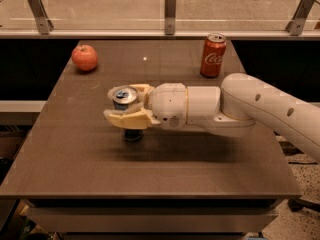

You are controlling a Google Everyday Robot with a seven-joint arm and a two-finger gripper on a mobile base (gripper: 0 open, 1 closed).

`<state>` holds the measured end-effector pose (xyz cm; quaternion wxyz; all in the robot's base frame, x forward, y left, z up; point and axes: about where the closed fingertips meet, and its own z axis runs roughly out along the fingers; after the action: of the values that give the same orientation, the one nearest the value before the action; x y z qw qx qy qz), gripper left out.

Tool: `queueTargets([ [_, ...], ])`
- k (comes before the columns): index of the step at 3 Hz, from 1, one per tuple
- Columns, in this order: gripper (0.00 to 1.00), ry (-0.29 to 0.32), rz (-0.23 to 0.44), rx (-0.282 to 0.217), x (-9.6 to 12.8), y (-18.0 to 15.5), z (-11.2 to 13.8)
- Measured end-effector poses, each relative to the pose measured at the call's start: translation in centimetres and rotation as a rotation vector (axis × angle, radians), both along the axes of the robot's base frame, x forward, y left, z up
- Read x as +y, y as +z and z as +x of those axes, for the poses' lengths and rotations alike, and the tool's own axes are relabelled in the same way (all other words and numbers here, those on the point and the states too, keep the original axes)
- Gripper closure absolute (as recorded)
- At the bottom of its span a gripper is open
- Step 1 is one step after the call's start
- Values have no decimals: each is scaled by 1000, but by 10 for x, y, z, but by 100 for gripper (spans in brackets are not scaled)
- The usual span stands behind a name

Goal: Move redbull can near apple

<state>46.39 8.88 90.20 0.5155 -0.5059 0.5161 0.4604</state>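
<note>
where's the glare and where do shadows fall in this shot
Camera view: one small glare spot on the table, between the apple and the cola can. Camera view: a soft dark shadow lies beneath the arm and the end effector, shut on the redbull can mid-table.

Coca-Cola can (213, 55) upright, far right of table (200, 169); glass railing (170, 10) behind.
</note>
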Motion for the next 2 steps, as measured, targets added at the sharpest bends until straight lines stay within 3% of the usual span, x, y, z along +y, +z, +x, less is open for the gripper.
queueTargets([
  [1, 100, 4, -1, -2, 2, 1, -1],
  [2, 100, -13, 7, -2, 4, 9, 8],
])
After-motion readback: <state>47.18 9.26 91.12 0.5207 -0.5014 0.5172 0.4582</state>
